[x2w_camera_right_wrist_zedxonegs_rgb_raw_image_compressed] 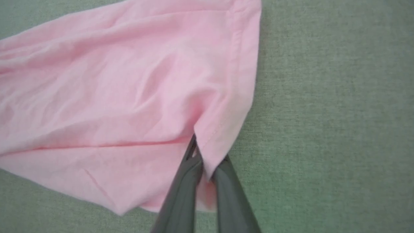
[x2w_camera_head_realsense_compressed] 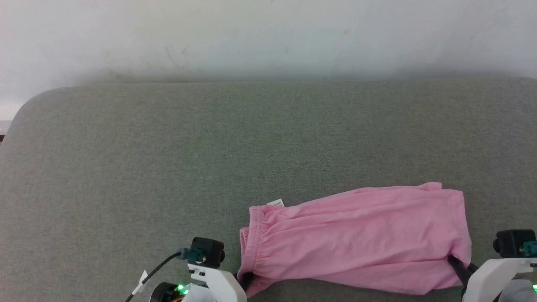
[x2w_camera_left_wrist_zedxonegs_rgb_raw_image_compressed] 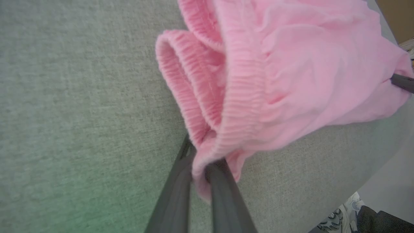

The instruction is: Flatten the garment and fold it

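The garment (x2w_camera_head_realsense_compressed: 356, 239) is a pair of light pink shorts lying sideways on the grey surface at the lower right of the head view, waistband to the left, leg hems to the right, with a small white label (x2w_camera_head_realsense_compressed: 275, 203) at its upper left. My left gripper (x2w_camera_head_realsense_compressed: 247, 277) is shut on the gathered waistband (x2w_camera_left_wrist_zedxonegs_rgb_raw_image_compressed: 241, 106) at its near corner. My right gripper (x2w_camera_head_realsense_compressed: 455, 264) is shut on the near corner of the leg hem (x2w_camera_right_wrist_zedxonegs_rgb_raw_image_compressed: 223, 129). In the left wrist view the right gripper's dark finger (x2w_camera_left_wrist_zedxonegs_rgb_raw_image_compressed: 402, 82) shows at the far end of the cloth.
The grey fabric-covered surface (x2w_camera_head_realsense_compressed: 168, 167) stretches wide to the left and behind the shorts, up to a pale wall (x2w_camera_head_realsense_compressed: 268, 37). In the left wrist view the surface's edge, some floor and a shoe (x2w_camera_left_wrist_zedxonegs_rgb_raw_image_compressed: 336, 218) show at the lower right.
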`<state>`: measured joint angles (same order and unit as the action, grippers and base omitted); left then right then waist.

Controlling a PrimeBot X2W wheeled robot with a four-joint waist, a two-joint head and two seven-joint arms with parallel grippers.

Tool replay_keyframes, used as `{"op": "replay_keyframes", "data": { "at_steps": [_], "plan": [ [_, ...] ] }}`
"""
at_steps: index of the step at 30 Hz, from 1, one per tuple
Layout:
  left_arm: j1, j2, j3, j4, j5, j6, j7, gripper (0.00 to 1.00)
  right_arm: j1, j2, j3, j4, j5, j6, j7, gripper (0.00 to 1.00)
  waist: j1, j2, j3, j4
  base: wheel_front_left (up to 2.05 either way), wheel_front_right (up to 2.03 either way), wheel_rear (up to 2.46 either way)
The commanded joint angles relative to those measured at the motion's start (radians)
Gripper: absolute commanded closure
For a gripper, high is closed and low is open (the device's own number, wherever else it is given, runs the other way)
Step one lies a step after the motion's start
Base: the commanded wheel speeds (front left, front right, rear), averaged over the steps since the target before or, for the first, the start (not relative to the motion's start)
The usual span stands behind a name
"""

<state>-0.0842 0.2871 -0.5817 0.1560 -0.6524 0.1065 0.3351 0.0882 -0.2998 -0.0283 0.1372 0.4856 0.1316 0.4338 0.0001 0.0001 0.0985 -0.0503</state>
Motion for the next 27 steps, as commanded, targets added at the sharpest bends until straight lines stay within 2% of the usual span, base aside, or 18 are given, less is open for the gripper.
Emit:
{"op": "replay_keyframes", "data": {
  "at_steps": [1, 2, 3, 4, 9, 14, 17, 19, 23, 27],
  "plan": [
    [0.004, 0.006, -0.005, 0.015, 0.005, -0.006, 0.004, 1.0, -0.009, 0.001, 0.005, 0.008, -0.012, -0.001, -0.012, 1.0, -0.0001, -0.0001, 0.006, 0.008, 0.0, 0.0, 0.0],
    [0.001, 0.007, -0.01, 0.021, 0.008, -0.009, 0.004, 0.59, -0.012, -0.002, 0.007, 0.015, -0.018, -0.001, -0.021, 0.94, -0.0001, -0.0001, 0.005, 0.013, 0.0, 0.0, 0.0],
    [-0.002, 0.006, -0.013, 0.026, 0.012, -0.011, 0.001, 0.05, -0.015, -0.006, 0.009, 0.021, -0.023, -0.001, -0.03, 0.41, -0.0001, -0.0001, 0.002, 0.018, 0.0, 0.0, 0.0],
    [-0.003, 0.005, -0.016, 0.029, 0.014, -0.015, -0.005, 0.0, -0.017, -0.008, 0.01, 0.024, -0.023, -0.001, -0.038, 0.0, -0.0001, -0.0001, -0.002, 0.023, 0.0, 0.0, 0.0],
    [-0.006, 0.008, -0.017, 0.006, 0.033, -0.035, -0.075, 0.0, -0.012, -0.036, -0.001, 0.008, -0.032, -0.001, -0.076, 0.0, -0.0001, -0.0001, -0.039, 0.048, 0.0, 0.0, 0.0],
    [0.023, 0.041, -0.007, -0.066, 0.063, -0.028, -0.141, 0.0, 0.015, -0.056, -0.042, -0.054, -0.07, -0.001, -0.118, 0.0, -0.0001, -0.0001, -0.078, 0.077, 0.0, 0.0, 0.0],
    [0.045, 0.053, 0.031, -0.142, 0.068, -0.005, -0.209, 0.0, 0.036, -0.057, -0.071, -0.085, -0.113, -0.001, -0.142, 0.0, -0.0001, -0.0001, -0.089, 0.092, 0.0, 0.0, 0.0],
    [0.047, 0.066, 0.065, -0.19, 0.097, 0.012, -0.291, 0.0, 0.049, -0.049, -0.086, -0.091, -0.14, -0.001, -0.148, 0.0, -0.0001, -0.0001, -0.09, 0.101, 0.0, 0.0, 0.0],
    [0.029, 0.102, 0.128, -0.215, 0.249, 0.091, -0.523, 0.0, 0.059, -0.019, -0.1, -0.076, -0.161, -0.001, -0.154, 0.0, -0.0001, -0.0001, -0.089, 0.115, 0.0, 0.0, 0.0],
    [0.026, 0.097, 0.159, -0.201, 0.355, 0.148, -0.592, 0.0, 0.047, 0.011, -0.129, -0.017, -0.186, -0.001, -0.146, 0.0, -0.0001, -0.0001, -0.084, 0.126, 0.0, 0.0, 0.0]
  ]
}}
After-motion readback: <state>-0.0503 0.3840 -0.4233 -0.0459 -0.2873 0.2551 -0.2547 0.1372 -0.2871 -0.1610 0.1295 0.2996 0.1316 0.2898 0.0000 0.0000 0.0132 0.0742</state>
